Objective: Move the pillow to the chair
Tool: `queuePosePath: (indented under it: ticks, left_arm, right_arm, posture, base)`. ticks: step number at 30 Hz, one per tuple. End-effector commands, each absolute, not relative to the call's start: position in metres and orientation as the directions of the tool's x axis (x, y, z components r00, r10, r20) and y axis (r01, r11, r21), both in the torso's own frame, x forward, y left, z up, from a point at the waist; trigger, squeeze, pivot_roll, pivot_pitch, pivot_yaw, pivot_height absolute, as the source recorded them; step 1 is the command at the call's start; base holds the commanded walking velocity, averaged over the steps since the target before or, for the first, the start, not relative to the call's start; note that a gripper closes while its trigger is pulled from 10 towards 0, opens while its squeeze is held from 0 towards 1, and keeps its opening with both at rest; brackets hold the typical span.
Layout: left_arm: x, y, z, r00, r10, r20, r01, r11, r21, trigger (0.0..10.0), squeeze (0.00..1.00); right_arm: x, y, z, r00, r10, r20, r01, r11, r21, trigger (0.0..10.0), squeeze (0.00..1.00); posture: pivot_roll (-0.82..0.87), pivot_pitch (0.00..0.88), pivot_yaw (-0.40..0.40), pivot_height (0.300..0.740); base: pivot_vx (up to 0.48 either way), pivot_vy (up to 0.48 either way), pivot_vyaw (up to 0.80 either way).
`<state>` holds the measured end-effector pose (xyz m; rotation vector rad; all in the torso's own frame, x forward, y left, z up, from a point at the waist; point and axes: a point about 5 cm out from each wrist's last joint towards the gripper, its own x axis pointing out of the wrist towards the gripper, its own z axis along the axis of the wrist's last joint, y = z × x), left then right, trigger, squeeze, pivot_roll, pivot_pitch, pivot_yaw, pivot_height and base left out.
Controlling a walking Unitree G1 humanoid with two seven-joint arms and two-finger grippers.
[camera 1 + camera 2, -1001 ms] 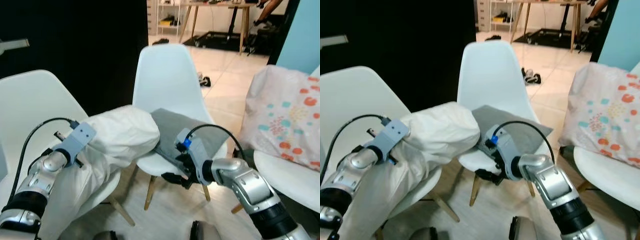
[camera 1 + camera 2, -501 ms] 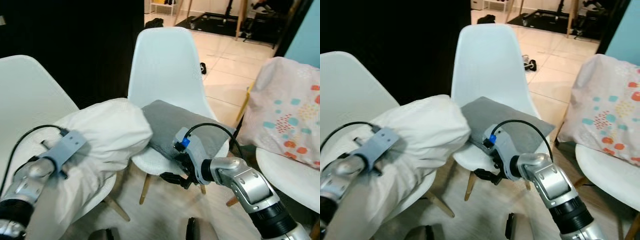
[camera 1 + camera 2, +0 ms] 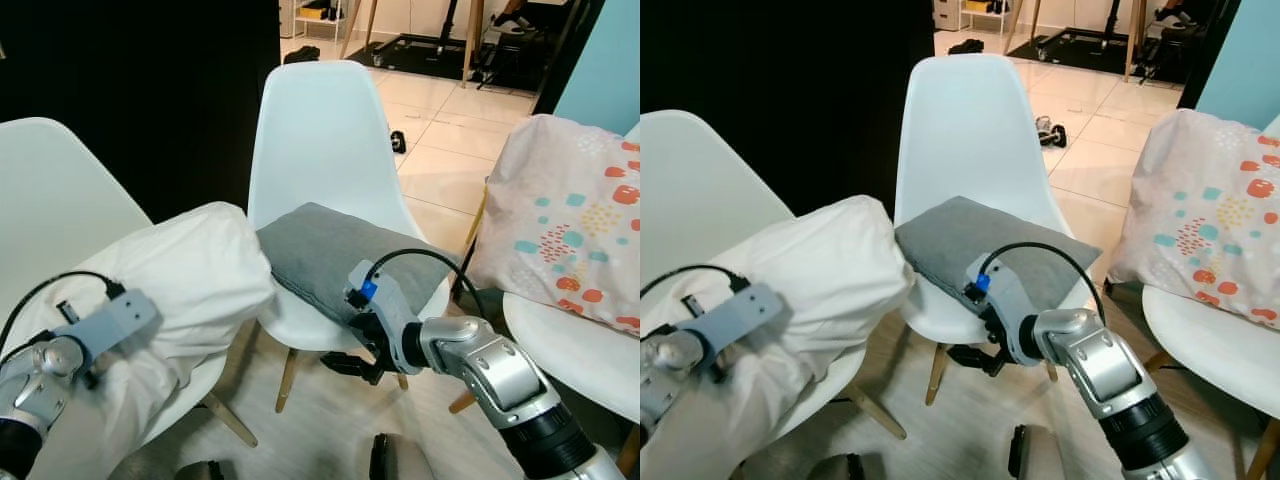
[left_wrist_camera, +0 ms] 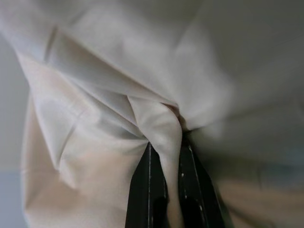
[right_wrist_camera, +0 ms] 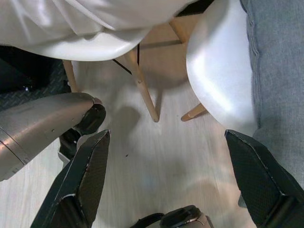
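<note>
A grey pillow (image 3: 335, 255) lies flat on the seat of the middle white chair (image 3: 320, 120). A bulky white pillow (image 3: 190, 270) rests on the left white chair (image 3: 60, 180), its end touching the grey pillow's left edge. My left gripper (image 4: 165, 145) is shut on a fold of the white pillow's fabric. My right gripper (image 5: 167, 137) hangs open just below the front edge of the middle chair's seat (image 5: 213, 71), over the wooden floor, with nothing between its fingers. The grey pillow's edge (image 5: 280, 71) lies beside its far finger.
A third white chair (image 3: 580, 340) at the right carries a pillow with coloured spots (image 3: 570, 220). Wooden chair legs (image 5: 142, 80) stand under the seats. My own feet (image 3: 385, 462) show on the floor. A table and shelving (image 3: 440, 20) stand far back.
The white pillow has drawn back to the left with my left gripper, uncovering more of the grey pillow, which now lies flatter on the seat. The right gripper stays under the seat's front edge.
</note>
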<state>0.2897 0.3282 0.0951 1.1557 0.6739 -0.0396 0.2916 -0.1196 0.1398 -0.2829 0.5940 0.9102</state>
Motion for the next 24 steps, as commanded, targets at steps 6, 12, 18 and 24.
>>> queuePosePath:
  ticks: [6, 12, 18, 24]
  left_arm:
    - [0.273, 0.374, 0.105, 0.747, 0.543, -0.383, 0.268, 0.282, 0.921, 10.0, 0.0]
    - [0.285, 0.37, 0.12, 0.807, 0.537, -0.244, 0.14, 0.228, 0.964, 10.0, 0.0]
    - [0.302, 0.338, 0.119, 0.894, 0.404, -0.193, 0.067, 0.306, 0.95, 10.0, 0.0]
    - [0.306, 0.317, 0.105, 0.908, 0.311, -0.279, 0.111, 0.466, 0.878, 10.0, 1.0]
  right_arm:
    - [0.291, -0.115, 0.144, 0.469, 0.671, -0.574, -0.814, 0.58, 0.013, 10.0, 0.0]
    - [0.291, -0.116, 0.145, 0.472, 0.668, -0.574, -0.817, 0.576, -0.001, 10.0, 0.0]
    - [0.292, -0.117, 0.146, 0.477, 0.665, -0.575, -0.816, 0.578, -0.007, 10.0, 0.0]
    - [0.293, -0.117, 0.146, 0.482, 0.66, -0.576, -0.813, 0.582, -0.012, 10.0, 0.0]
  posture:
    - [0.04, 0.0, -0.03, 0.542]
    - [0.04, 0.0, -0.027, 0.542]
    - [0.03, 0.0, -0.028, 0.542]
    - [0.04, 0.0, -0.029, 0.542]
  base:
    - [0.0, 0.0, 0.0]
    - [0.0, 0.0, 0.0]
    - [0.0, 0.0, 0.0]
    - [0.0, 0.0, 0.0]
